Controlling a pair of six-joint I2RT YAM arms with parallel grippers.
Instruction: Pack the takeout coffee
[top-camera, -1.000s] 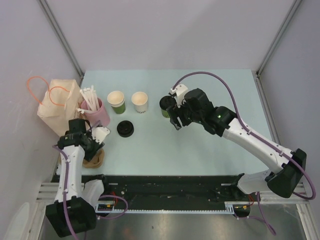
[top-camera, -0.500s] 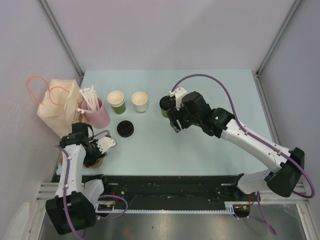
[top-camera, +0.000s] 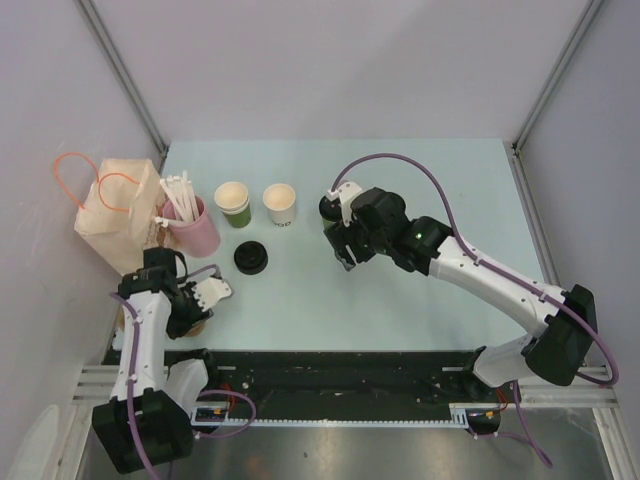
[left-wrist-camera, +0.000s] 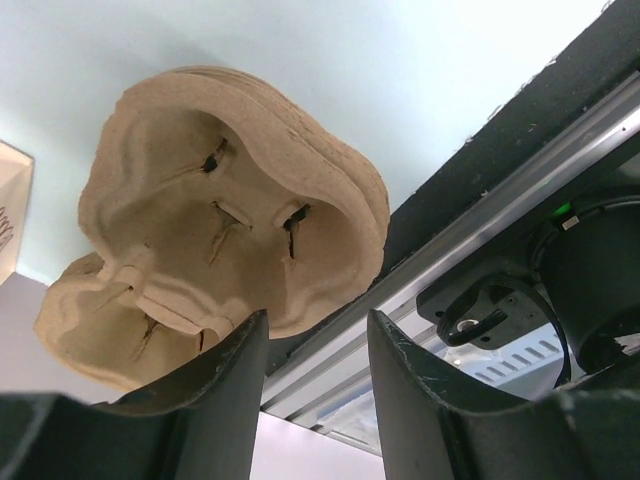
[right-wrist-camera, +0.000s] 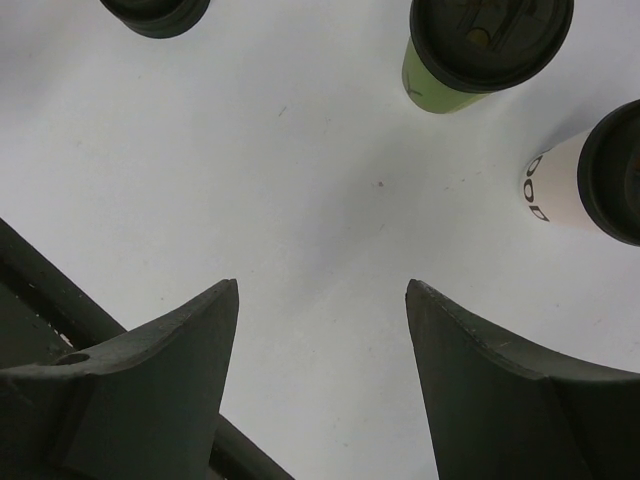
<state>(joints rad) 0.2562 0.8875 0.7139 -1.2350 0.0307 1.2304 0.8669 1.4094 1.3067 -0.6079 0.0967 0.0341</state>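
Note:
Two open paper cups stand at the back left, cream inside: a green-sided cup (top-camera: 232, 203) (right-wrist-camera: 440, 88) and a white-sided cup with dark print (top-camera: 280, 204) (right-wrist-camera: 555, 185). The dark tops in the right wrist view are lids on other cups. One black lid (top-camera: 250, 258) (right-wrist-camera: 155, 12) lies loose on the table in front of them. My right gripper (top-camera: 343, 254) (right-wrist-camera: 322, 290) hangs open above bare table, to the right of the cups, nothing between its fingers. My left gripper (top-camera: 200, 300) (left-wrist-camera: 315, 320) is open at the near left edge, beside a brown pulp cup carrier (top-camera: 186, 322) (left-wrist-camera: 220, 200), holding nothing.
A green-sided cup with a black lid on it (top-camera: 329, 209) stands just behind my right gripper. A pink cup of white straws (top-camera: 192, 228) and a beige paper bag with orange handles (top-camera: 115, 210) sit at the far left. The black rail (top-camera: 340, 370) runs along the near edge.
My left gripper has dropped toward the near edge, down beside the pulp carrier. My right arm has shifted slightly left. The cups and the lid have not moved.

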